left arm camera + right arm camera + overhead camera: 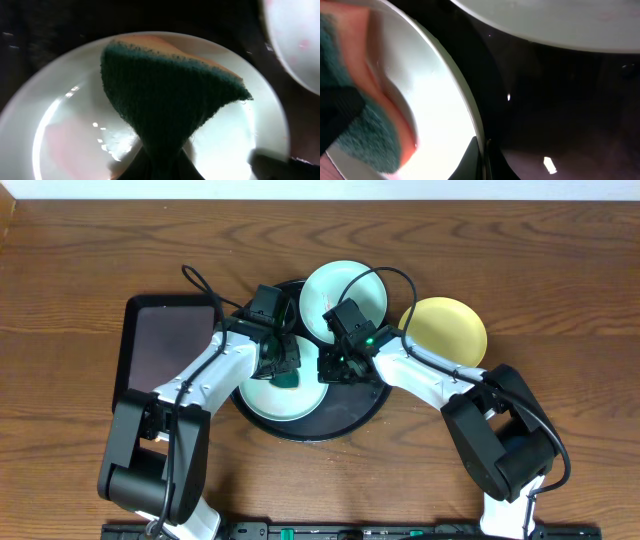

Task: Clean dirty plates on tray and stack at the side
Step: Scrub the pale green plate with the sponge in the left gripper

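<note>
The round black tray (352, 406) sits mid-table. A pale aqua plate (272, 402) lies on its front left. My left gripper (284, 368) is shut on a green sponge (165, 90) with an orange backing and presses it onto this plate (60, 135). My right gripper (335, 366) is shut on the same plate's right rim (476, 125), one finger on each side (482, 160). The sponge also shows in the right wrist view (360, 130). A second aqua plate (343, 298) rests over the tray's back rim. The yellow plate (446, 330) lies on the table to the right.
A rectangular black tray (165, 345) lies on the wooden table left of the round tray, under the left arm. The second aqua plate shows at the top of the right wrist view (560, 25) and the top right of the left wrist view (300, 45).
</note>
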### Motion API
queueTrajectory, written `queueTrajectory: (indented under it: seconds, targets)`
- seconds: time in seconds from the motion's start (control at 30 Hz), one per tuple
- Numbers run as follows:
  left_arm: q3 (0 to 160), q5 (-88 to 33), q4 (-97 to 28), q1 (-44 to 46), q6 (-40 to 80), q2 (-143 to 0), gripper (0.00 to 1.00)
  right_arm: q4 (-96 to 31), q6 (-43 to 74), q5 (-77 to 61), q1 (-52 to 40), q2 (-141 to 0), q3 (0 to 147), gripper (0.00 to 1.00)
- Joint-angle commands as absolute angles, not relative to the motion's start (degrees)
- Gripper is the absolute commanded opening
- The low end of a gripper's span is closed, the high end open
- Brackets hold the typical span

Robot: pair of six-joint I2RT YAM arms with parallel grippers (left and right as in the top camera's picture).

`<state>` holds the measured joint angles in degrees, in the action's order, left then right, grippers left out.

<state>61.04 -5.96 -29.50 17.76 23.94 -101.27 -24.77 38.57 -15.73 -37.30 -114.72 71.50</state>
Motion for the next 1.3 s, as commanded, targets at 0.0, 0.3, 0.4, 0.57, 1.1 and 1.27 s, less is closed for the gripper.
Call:
queueTrajectory:
  seconds: [0.0,0.3,0.4,0.57,1.1,1.27]
  targets:
    - [60.95,8.21,-31.00,17.39,24.88,-102.21,0.08,-24.64,38.48,-16.58,-36.36,-115.00,72.55,0.01]
    - [60.95,-4.49,-39.79,17.50,23.77,-102.21,0.08,-24.62,38.50,-16.56,-36.36,-115.00,72.55,0.01]
    - [60.95,-20.91,-39.62,17.50,19.88,-102.21,0.07,-24.64,38.50,-16.58,-36.36,-115.00,72.55,0.01]
    - [60.95,-26.87,-39.20,17.50,18.90,-102.21,0.07,-24.64,38.50,-16.58,-36.36,-115.00,72.55,0.01]
    - [63.68,14.04,-38.61,17.43,29.47,-100.88,0.07,-24.69,38.48,-16.58,-36.36,-115.00,72.55,0.01]
    - [71.18,13.43,-41.34,17.43,29.26,-97.03,0.08,-24.69,38.02,-16.58,-36.34,-115.00,72.55,0.01]
